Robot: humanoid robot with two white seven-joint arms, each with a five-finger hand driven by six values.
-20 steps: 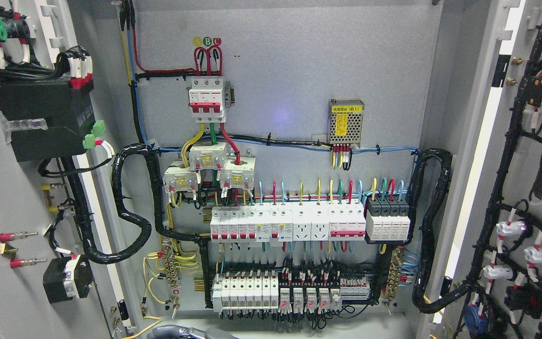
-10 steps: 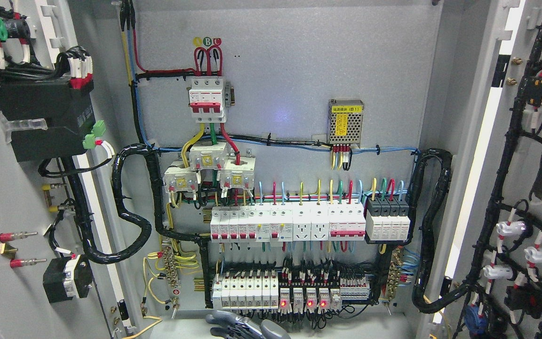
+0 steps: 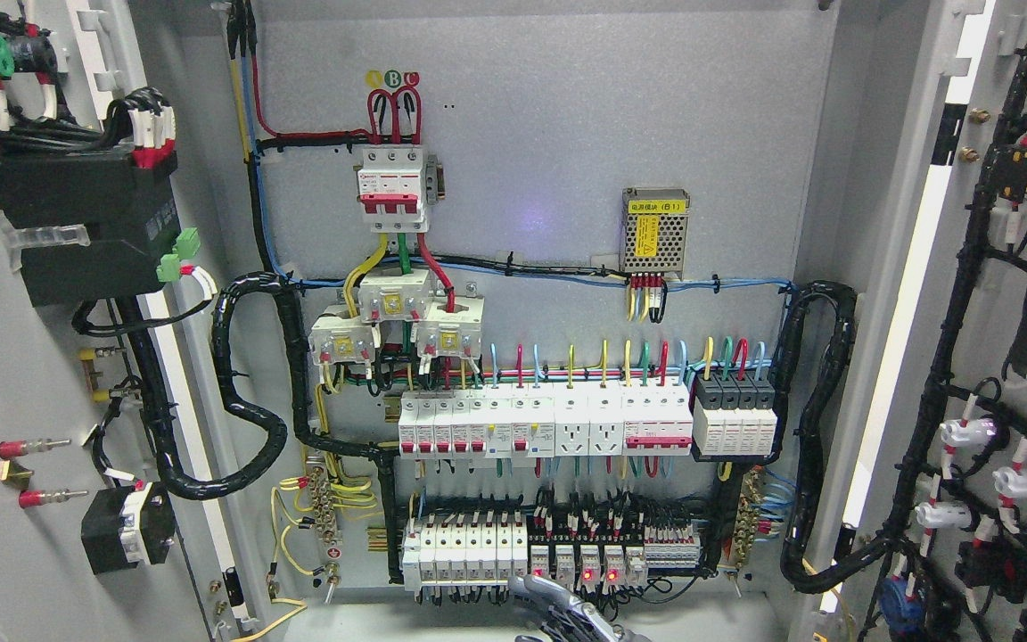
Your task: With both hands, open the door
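Observation:
The cabinet stands with both doors swung wide. The left door [image 3: 5, 383] shows its inner face with a black module and wiring; the right door [image 3: 932, 294] shows its inner face with black cable looms and white connectors. A grey hand [image 3: 567, 611] pokes up at the bottom edge, just right of the middle, in front of the lowest row of breakers. Only its upper part shows and its arm is out of the picture, so I cannot tell which side it belongs to. It touches neither door.
Inside, the back panel [image 3: 567, 116] carries a red-and-white main breaker [image 3: 395, 189], a perforated power supply [image 3: 655, 230], two rows of breakers and relays [image 3: 549, 426], and thick black cable conduits [image 3: 250, 392] looping along both sides.
The hand slid along the bottom edge from left of the middle to just right of it and rose slightly. Doors and wiring have not moved.

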